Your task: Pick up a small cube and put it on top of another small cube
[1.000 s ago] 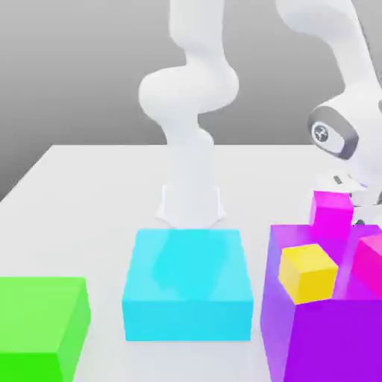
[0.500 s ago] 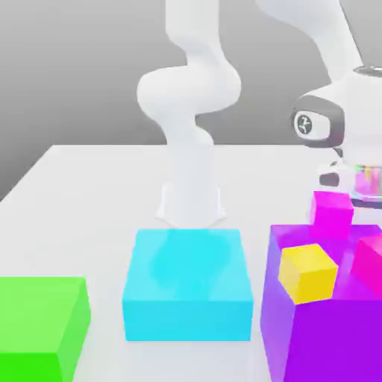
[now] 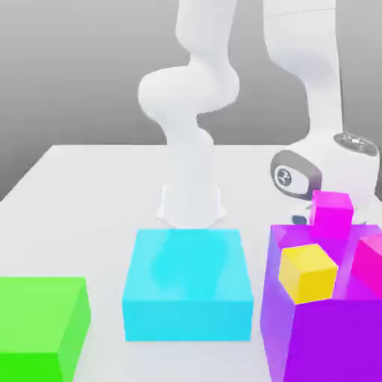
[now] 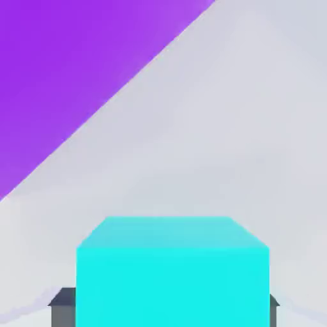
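A small cyan cube (image 4: 171,268) sits between the dark grey fingers (image 4: 62,308) of my gripper (image 4: 169,311), which is shut on it just above the white table (image 4: 243,128). In the exterior view the wrist (image 3: 322,175) hangs low behind the big purple block (image 3: 328,328), which hides the fingers and the cyan cube. On top of the purple block rest a small yellow cube (image 3: 306,270), a small magenta cube (image 3: 332,211) and a small pink cube (image 3: 369,261) at the exterior view's right edge.
A large cyan block (image 3: 186,287) stands in the middle in front of the arm's base (image 3: 191,205). A large green block (image 3: 41,324) sits at the exterior view's lower left. The purple block's side (image 4: 76,70) lies close beside the hand.
The hand has swung toward the exterior view's left and dropped down behind the purple block. The jaws have gone from wide open to shut on the small cyan cube.
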Motion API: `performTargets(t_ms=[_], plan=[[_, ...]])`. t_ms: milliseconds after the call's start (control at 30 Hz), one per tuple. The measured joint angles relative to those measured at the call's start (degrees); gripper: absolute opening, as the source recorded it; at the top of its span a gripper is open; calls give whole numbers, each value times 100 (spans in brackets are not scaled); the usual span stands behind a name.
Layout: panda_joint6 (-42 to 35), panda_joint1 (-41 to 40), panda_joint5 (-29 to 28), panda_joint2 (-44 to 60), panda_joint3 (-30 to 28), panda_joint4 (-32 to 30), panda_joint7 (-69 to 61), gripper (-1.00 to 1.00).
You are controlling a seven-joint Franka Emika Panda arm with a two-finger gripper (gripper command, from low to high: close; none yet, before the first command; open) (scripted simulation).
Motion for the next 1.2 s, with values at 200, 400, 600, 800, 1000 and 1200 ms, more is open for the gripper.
performTargets(t_ms=[200,400,600,800,1000,1200], plan=[[-529,-78,186,-638,122,-115,-138,-100],[-1299,72,-87,-901,408,331,-1026,-100],[-2094,212,-528,-551,710,1395,-2553,-100],[-3153,4,-503,-506,843,2504,-4093,-100],[-4369,-336,-296,-658,749,3633,-5554,-100],[-5594,-667,-171,-822,574,4763,-6949,-100]])
